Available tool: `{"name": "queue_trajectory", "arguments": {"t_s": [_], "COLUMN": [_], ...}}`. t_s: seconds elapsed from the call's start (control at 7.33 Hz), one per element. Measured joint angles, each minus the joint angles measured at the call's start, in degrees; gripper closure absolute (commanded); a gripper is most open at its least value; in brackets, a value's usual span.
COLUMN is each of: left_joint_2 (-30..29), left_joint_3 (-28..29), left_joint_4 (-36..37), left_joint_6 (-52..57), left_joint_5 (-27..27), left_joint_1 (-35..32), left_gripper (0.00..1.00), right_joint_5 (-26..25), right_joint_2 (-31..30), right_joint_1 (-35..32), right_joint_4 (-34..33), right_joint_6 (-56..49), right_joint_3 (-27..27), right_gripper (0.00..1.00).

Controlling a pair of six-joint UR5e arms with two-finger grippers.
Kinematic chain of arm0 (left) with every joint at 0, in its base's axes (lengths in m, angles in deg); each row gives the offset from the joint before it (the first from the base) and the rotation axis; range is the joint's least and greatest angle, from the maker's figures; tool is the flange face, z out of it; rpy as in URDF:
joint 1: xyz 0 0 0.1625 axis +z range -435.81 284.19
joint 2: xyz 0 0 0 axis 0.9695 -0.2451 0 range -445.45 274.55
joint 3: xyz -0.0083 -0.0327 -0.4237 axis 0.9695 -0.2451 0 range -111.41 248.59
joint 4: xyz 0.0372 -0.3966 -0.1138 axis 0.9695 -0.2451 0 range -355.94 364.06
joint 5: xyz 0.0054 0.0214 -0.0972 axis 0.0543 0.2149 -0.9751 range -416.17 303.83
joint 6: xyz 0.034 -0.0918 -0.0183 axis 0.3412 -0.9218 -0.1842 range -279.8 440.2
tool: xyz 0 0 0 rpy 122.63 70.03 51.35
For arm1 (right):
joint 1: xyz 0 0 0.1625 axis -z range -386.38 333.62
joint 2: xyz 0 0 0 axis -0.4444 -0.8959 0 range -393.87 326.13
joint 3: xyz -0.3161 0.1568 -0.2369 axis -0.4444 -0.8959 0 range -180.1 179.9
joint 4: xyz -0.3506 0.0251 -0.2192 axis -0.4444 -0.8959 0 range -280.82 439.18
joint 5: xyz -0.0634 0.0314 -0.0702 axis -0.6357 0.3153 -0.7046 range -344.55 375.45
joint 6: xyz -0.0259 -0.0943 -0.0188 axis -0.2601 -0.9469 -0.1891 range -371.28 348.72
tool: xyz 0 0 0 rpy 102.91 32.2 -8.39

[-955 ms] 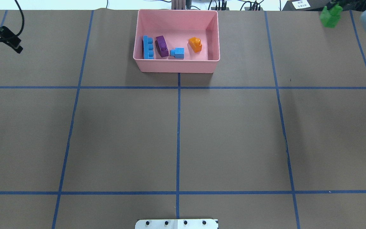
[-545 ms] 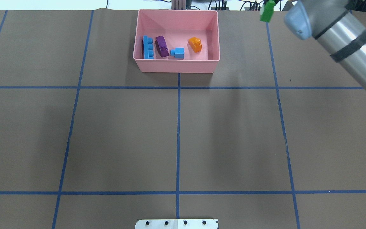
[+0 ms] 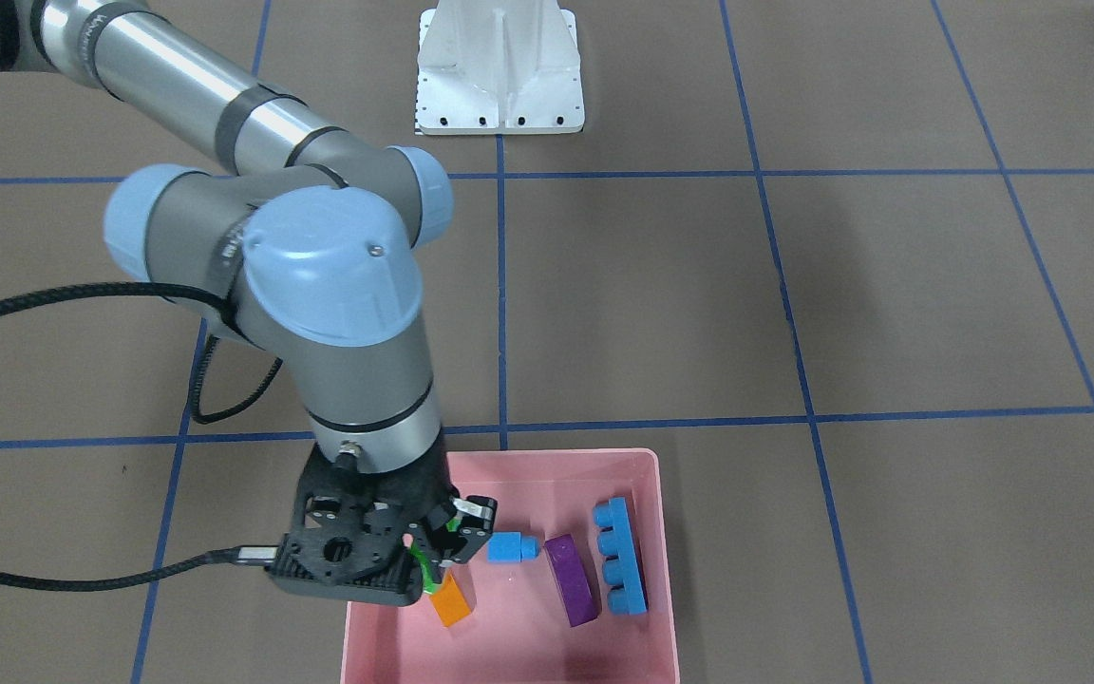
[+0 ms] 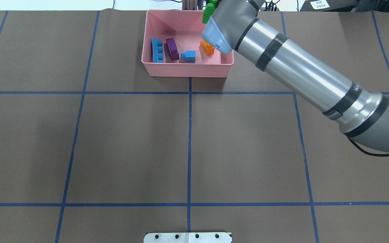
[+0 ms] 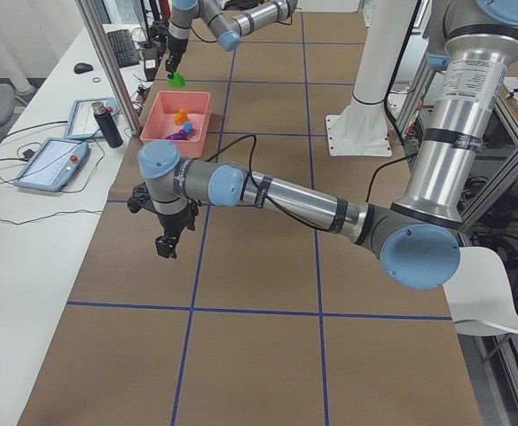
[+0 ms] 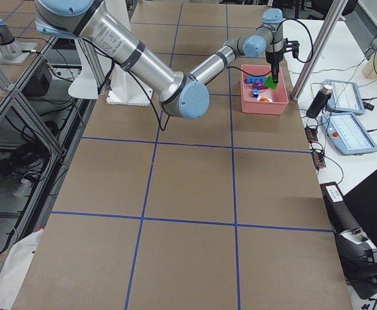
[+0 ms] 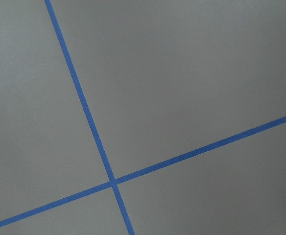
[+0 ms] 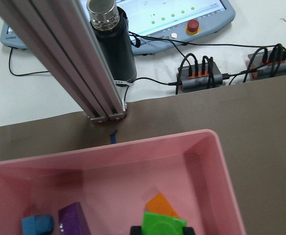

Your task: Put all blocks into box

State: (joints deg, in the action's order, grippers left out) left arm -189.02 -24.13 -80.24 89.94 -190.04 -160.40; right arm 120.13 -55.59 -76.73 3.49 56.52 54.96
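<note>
The pink box (image 4: 187, 70) stands at the table's far middle. In it lie the long blue block (image 4: 157, 50), the purple block (image 4: 172, 49), the small blue cube (image 4: 189, 56) and the orange block (image 4: 207, 48). My right gripper (image 3: 439, 549) is shut on the green block (image 4: 209, 11) and holds it above the box's right part, over the orange block (image 3: 450, 601). The right wrist view shows the green block (image 8: 164, 225) between the fingers, above the box (image 8: 133, 152). My left gripper (image 5: 166, 244) hangs over bare table far from the box; I cannot tell if it is open.
The white pedestal base (image 3: 499, 71) stands at the robot's edge of the table. Just beyond the box are an aluminium post (image 8: 69, 63), a dark bottle (image 8: 111, 44), cables and a pendant. My right arm (image 4: 302, 74) stretches across the table's right half.
My right arm has swung left with the green block, from the far right corner to above the box. My left gripper has left the overhead view.
</note>
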Motion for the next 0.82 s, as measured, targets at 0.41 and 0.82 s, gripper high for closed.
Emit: {"name": "queue_trajectory", "arguments": {"t_s": [0.41, 0.82], "left_joint_2": [0.06, 1.97], "left_joint_3": [0.0, 0.09], "left_joint_4": [0.01, -0.26], "left_joint_6": [-0.34, -0.51], "left_joint_5": [-0.5, -0.52], "left_joint_1": [0.0, 0.0], "left_gripper": [0.0, 0.0], "right_joint_5": [-3.59, 2.02], "right_joint_2": [3.63, 3.95], "right_joint_1": [3.23, 0.96], "right_joint_4": [4.65, -1.38], "right_joint_6": [6.36, 3.94], "right_joint_3": [-7.23, -4.76], "right_gripper": [0.0, 0.0]}}
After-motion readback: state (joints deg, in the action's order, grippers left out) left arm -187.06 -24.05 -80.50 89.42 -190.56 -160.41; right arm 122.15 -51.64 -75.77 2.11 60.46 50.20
